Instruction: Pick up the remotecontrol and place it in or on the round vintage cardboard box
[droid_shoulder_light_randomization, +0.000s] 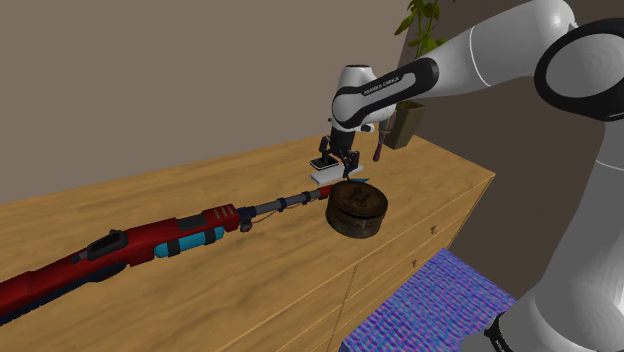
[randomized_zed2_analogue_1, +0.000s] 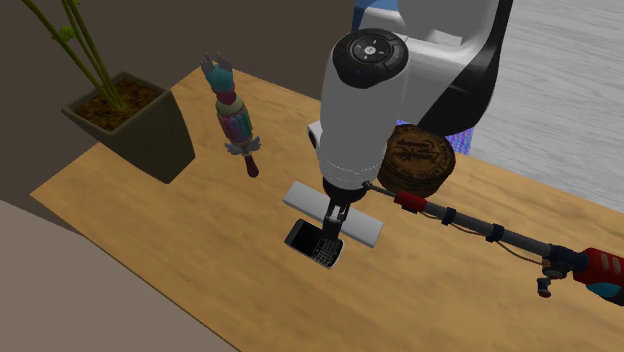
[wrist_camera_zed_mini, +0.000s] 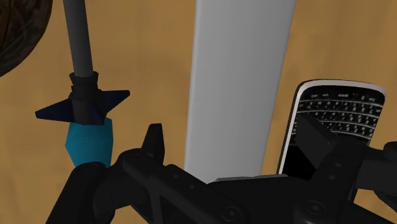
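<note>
Shoulder view: from beside the arm (droid_shoulder_light_randomization: 480, 60), looking down-left over the wooden tabletop (droid_shoulder_light_randomization: 250, 270). Second exterior: high, near, facing the arm across it. Wrist: close above it. All share the round box (droid_shoulder_light_randomization: 356, 208).

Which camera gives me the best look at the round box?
Shoulder view: the box shows whole there, lid and side, beside the red tool. In the second exterior view the arm hides part of it; in the wrist view a dark curved slice of it sits by the tool's shaft.
</note>
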